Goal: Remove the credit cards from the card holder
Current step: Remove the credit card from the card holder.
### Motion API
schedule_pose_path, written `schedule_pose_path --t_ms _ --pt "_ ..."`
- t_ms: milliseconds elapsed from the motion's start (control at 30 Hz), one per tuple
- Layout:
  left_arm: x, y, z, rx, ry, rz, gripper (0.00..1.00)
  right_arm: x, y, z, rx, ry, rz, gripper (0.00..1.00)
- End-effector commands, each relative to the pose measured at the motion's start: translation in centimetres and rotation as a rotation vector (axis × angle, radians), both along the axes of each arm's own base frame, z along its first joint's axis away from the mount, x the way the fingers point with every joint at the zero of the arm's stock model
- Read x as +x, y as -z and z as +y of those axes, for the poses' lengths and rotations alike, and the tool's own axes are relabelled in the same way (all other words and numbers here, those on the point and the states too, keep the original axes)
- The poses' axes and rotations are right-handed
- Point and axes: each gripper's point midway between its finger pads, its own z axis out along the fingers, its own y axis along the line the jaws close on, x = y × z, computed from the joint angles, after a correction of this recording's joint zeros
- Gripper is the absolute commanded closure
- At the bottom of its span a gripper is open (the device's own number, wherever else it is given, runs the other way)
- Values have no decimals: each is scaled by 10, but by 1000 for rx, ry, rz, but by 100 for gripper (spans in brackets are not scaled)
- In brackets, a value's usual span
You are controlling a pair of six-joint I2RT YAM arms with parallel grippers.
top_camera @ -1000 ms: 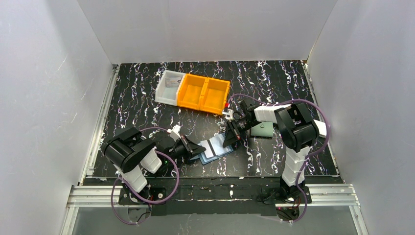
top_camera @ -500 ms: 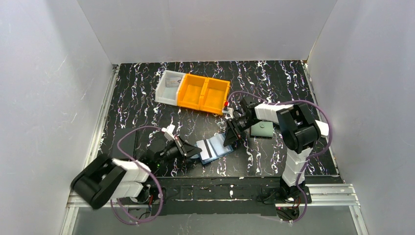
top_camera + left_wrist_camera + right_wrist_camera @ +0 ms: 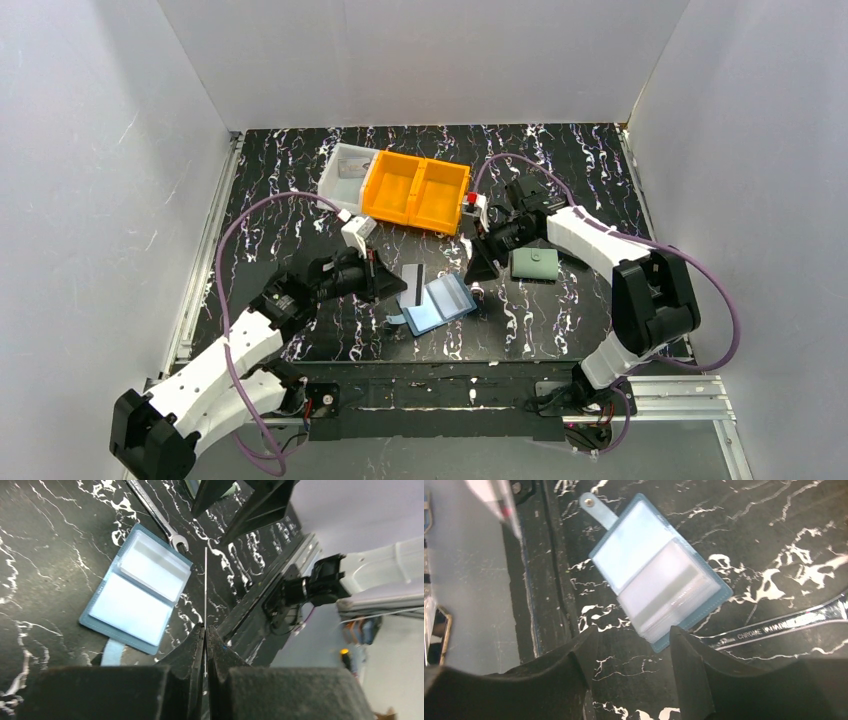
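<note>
The blue card holder (image 3: 436,306) lies open on the table, flap to the left; it also shows in the left wrist view (image 3: 135,597) and the right wrist view (image 3: 644,565). My left gripper (image 3: 397,283) is shut on a credit card (image 3: 411,281) with a dark stripe, held just left of the holder and clear of it. In its wrist view that card (image 3: 205,585) is edge-on, a thin line between the shut fingertips of the left gripper (image 3: 205,628). Another card (image 3: 666,592) shows through the holder's clear pocket. My right gripper (image 3: 481,267) (image 3: 631,642) is open above the holder's right edge, holding nothing.
A grey-green snap wallet (image 3: 535,264) lies right of the right gripper. An orange two-part bin (image 3: 415,190) and a white bin (image 3: 343,177) stand at the back. A chrome wrench (image 3: 774,625) (image 3: 159,516) lies beside the holder.
The right gripper opened, let go of the holder and drew back. The left arm reached forward and pulled the striped card off the holder to the left.
</note>
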Motion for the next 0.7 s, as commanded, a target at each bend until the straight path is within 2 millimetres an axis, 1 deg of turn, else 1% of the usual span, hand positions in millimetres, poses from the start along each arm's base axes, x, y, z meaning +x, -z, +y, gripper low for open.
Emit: schedule_pose_path --t_ms 0,67,133,200,233,300,367,433,467,533,667 --pt "-8 -3 12 203 155 -173 100 -25 -23 1 121 -124 -5 35" --pt "-1 -21 8 228 188 -298 100 -34 -34 1 173 -168 6 33" --pt "5 -37 3 241 227 -415 100 -39 -44 -1 221 -194 2 31" --pt "9 -50 -5 257 276 -537 100 -41 -56 -4 278 -193 8 28" --pt "9 -53 -8 274 307 -601 100 -41 -61 -6 301 -185 17 27" --pt "8 -56 -14 320 381 -742 100 -39 -67 -11 328 -161 24 25" --pt "2 -54 -18 379 481 -896 100 -35 -67 -15 317 -134 22 25" --pt "-3 -52 -21 424 572 -1030 100 -27 -65 -16 312 -80 37 24" --pt "-3 -52 -22 440 602 -1080 100 -19 -64 -14 316 -51 26 23" --pt "-1 -53 -25 480 634 -1158 100 -13 -64 -11 330 -4 39 21" --pt "11 -55 -37 603 679 -1280 100 -9 -67 -6 377 52 116 16"
